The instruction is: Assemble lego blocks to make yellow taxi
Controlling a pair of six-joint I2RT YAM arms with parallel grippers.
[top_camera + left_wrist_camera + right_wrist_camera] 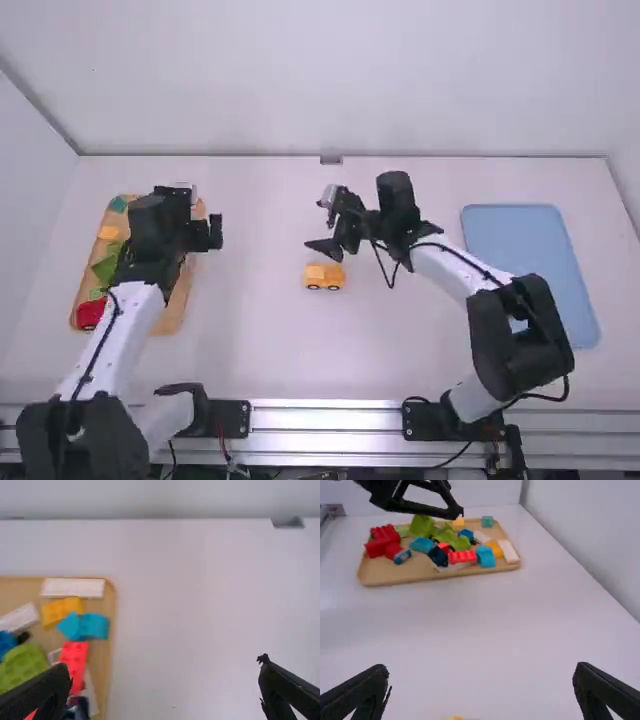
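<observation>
1. Resting on your table (270, 340), the yellow toy vehicle (324, 277) lies near your right gripper (318, 222), which is empty, fingers spread.
2. Your left gripper (201, 213), likewise released, hangs by the block-filled tray (172, 318).

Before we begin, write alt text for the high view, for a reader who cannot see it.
A small yellow toy car stands on a white table, close to the right arm's hand; the left arm's hand hovers by a tray of blocks.
</observation>
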